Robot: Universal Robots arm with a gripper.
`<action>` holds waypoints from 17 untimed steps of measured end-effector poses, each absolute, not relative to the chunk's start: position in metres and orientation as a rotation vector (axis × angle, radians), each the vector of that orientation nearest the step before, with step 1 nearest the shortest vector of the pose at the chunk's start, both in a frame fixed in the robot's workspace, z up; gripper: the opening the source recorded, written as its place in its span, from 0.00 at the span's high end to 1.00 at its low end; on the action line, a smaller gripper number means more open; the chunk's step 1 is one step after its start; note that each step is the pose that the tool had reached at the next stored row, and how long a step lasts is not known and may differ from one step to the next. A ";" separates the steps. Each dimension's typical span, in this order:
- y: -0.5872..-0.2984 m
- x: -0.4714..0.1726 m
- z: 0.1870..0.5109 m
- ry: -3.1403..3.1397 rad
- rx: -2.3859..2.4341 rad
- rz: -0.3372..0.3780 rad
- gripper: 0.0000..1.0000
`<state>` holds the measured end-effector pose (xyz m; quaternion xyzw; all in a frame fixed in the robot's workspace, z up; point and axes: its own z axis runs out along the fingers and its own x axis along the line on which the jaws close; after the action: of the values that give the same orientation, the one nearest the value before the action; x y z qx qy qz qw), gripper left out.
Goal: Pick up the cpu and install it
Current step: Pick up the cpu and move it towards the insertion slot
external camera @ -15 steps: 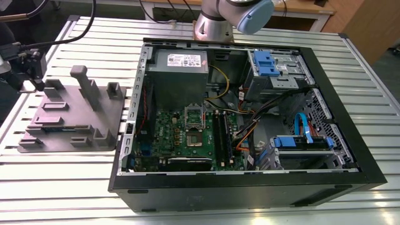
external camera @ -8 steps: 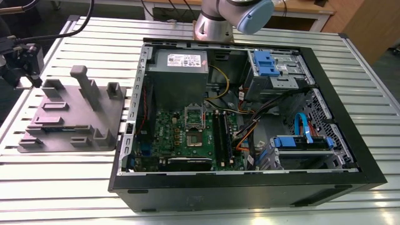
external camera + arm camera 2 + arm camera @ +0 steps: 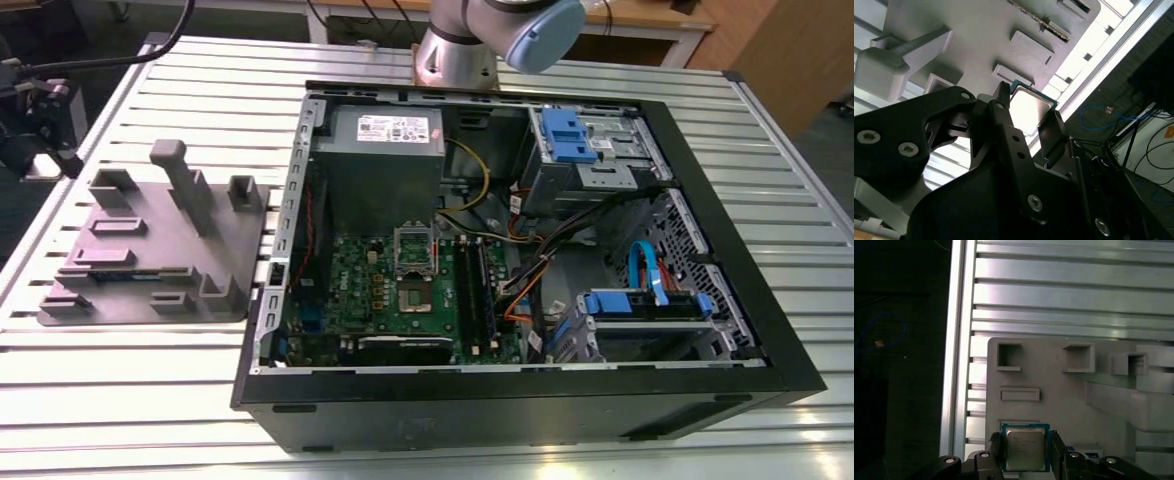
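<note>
Gripping the cpu [image 3: 1025,446], a small flat square chip with a silver-grey metal top and a teal-green rim, the black two-fingered gripper [image 3: 1026,452] has it pinched from two opposite sides. In the first wrist view one dark finger [image 3: 995,446] presses each edge, the jaws closed onto the chip with its metal face turned to the camera. The second wrist view tells the same story: the cpu [image 3: 1029,106] is wedged between the black fingers [image 3: 1053,131], its bright top catching the light.

Behind the chip lies the grey plastic holder tray [image 3: 1059,390] with its square pockets and upright posts. The cpu does not touch the tray. The tray rests on the ribbed silver metal table [image 3: 1064,295], near the table's edge.

In the exterior view the holder tray [image 3: 234,235] sits on the table [image 3: 120,380] at the exterior view's left, just beside the open black computer case [image 3: 534,405]. Inside the case lies the green motherboard [image 3: 360,285], and its square metal socket [image 3: 418,296] is uncovered. The silver-and-blue robot arm [image 3: 514,30] rises beyond the case.
</note>
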<state>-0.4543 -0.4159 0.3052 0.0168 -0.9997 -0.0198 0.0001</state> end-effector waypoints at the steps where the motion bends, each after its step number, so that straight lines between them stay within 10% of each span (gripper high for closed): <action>1: -0.416 -0.454 0.307 -3.140 0.053 -0.062 0.53; 17: -0.416 -0.454 0.337 -3.140 0.053 -0.062 0.53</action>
<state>-0.4544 -0.4159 0.3370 0.0168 -0.9997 -0.0198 0.0001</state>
